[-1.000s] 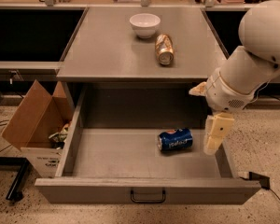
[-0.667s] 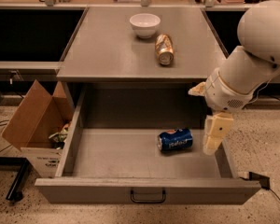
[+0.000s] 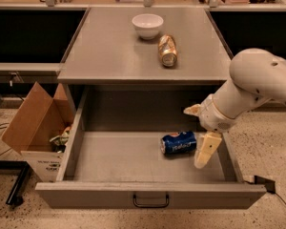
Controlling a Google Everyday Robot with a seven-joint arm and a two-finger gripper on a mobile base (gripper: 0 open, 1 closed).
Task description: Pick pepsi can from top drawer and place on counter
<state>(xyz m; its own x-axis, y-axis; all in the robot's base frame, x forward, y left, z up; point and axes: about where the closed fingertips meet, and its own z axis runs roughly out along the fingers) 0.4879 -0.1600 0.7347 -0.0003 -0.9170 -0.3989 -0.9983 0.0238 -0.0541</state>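
Note:
The pepsi can lies on its side on the floor of the open top drawer, right of centre. My gripper is open and empty, low inside the drawer just right of the can. One cream finger hangs beside the can's right end and the other is above and behind it. Neither finger touches the can. The grey counter lies above and behind the drawer.
A white bowl and a gold can lying on its side sit on the counter. An open cardboard box stands on the floor left of the drawer. The drawer's right wall is close beside my gripper.
My gripper has moved down and a little left, deeper into the drawer and closer to the pepsi can. The can has not moved.

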